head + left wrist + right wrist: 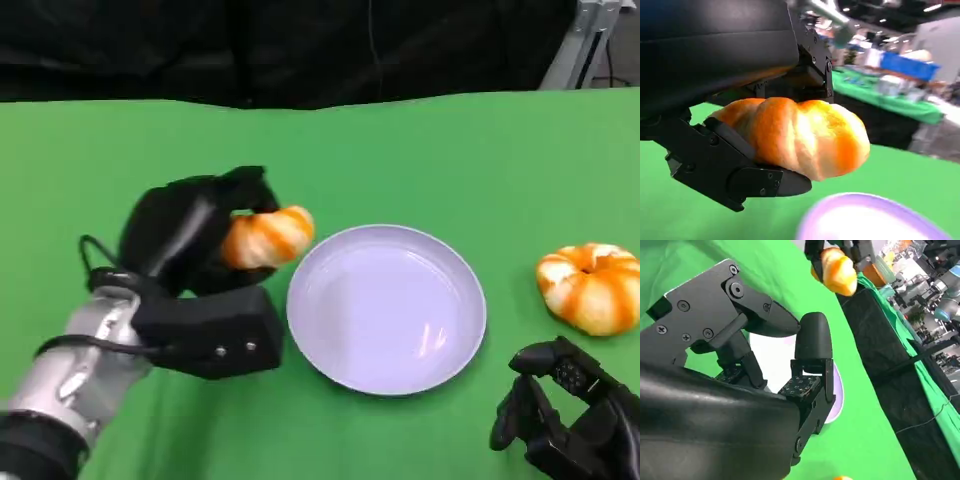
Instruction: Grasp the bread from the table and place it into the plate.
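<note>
We are carrying the bread (266, 237), our left hand (195, 240) clamped around it, just beside the plate (386, 308); next, we judge, moving over it and releasing.

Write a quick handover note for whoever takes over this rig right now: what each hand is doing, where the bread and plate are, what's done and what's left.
Left hand: grips a twisted orange-and-white bread roll, lifted off the green table, just beside the plate's left rim.
Right hand: holds nothing, low at the near right corner, fingers closed.
Plate: lavender, centre of the table, nothing in it.
Second bread: lies on the table to the right of the plate, untouched.
Done: one roll grasped and raised.
Left: carry it over the plate and release it there.
</note>
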`<state>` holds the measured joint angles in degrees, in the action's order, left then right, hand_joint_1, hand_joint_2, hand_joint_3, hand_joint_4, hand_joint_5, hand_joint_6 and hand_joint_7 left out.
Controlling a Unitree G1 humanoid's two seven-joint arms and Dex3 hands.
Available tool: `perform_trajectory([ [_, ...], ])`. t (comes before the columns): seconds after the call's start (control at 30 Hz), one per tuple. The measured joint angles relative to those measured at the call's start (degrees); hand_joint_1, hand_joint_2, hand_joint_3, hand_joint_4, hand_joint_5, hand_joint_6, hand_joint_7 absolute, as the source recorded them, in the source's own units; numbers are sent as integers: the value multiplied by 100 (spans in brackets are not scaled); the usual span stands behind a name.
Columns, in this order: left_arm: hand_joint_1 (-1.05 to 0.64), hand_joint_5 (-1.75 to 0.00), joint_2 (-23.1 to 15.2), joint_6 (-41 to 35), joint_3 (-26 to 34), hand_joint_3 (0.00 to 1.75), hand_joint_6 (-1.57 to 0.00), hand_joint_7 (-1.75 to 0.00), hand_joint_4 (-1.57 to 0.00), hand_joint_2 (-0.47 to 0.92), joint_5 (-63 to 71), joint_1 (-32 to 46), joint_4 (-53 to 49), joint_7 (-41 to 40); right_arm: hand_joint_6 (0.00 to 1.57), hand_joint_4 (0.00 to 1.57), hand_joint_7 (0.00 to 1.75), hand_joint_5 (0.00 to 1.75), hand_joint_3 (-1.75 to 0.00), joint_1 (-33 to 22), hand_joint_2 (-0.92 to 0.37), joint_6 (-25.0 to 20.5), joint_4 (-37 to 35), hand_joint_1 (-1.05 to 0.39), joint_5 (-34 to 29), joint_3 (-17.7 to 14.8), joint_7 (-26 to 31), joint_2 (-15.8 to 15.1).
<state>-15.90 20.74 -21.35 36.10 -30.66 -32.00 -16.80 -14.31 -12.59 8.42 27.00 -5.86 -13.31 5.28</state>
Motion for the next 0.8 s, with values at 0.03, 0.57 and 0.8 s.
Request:
perform_trajectory([
  [0.03,-8,-175,59,-22,-54,72,-68,-161,-72,74,44,-1,63,48,84,84,140,173,-106,2,-53,0,-1,-16,-1,1,1,0],
  [0.57,-10,-175,794,52,-790,52,-73,-152,-74,81,600,-186,-261,64,82,84,140,172,-108,39,-53,85,-32,-16,-77,29,20,45],
  [0.8,-9,-175,1160,189,-946,40,-72,-149,-72,86,685,-552,-1043,-115,81,83,141,173,-108,36,-51,126,-31,-17,-112,40,33,71],
])
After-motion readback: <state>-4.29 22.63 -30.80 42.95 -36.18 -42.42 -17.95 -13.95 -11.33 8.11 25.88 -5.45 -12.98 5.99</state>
